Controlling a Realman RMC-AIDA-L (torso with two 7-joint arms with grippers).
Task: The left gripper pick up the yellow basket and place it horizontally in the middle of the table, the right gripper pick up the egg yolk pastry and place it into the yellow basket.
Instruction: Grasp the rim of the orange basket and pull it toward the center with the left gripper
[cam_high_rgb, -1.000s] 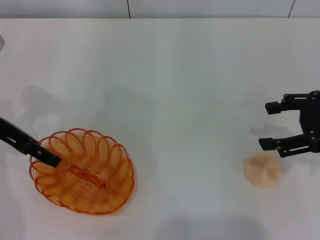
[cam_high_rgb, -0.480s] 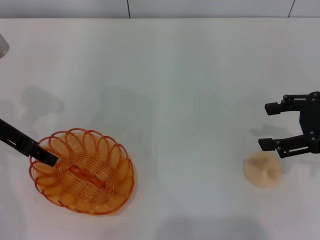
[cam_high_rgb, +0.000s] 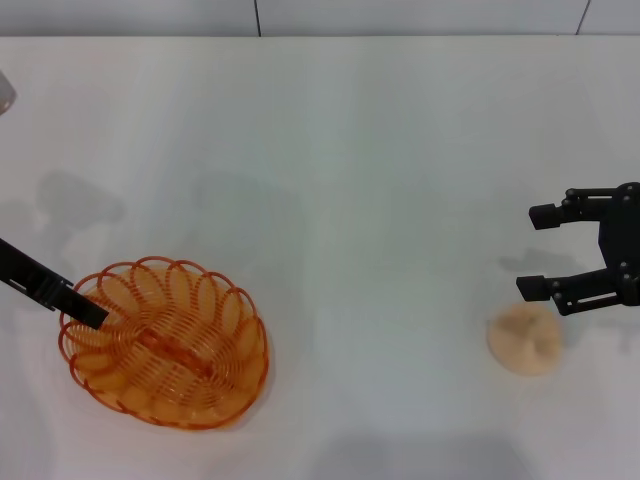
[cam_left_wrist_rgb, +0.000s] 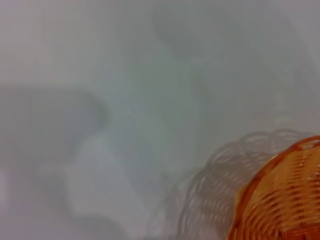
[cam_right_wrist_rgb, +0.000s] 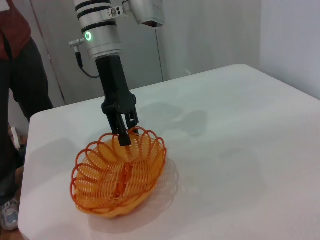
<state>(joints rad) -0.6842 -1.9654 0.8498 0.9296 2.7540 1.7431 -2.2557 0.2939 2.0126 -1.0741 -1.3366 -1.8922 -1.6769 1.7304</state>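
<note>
White smooth table (cam_high_rgb: 350, 150): oval wire yellow basket (cam_high_rgb: 165, 342) near front-left corner, long axis diagonal, left gripper (cam_high_rgb: 92, 312) closing on its looped rim. Right gripper (cam_high_rgb: 545, 250) spread, just behind domed egg yolk pastry (cam_high_rgb: 525, 340), right edge.

The yellow basket (cam_high_rgb: 165, 343) is an oval orange-yellow wire basket with a looped rim. It stands upright on the white table (cam_high_rgb: 380, 180), at the near left part. The egg yolk pastry (cam_high_rgb: 525, 339) is a small round pale beige bun and lies on the table far to the right, well apart from the basket.
</note>
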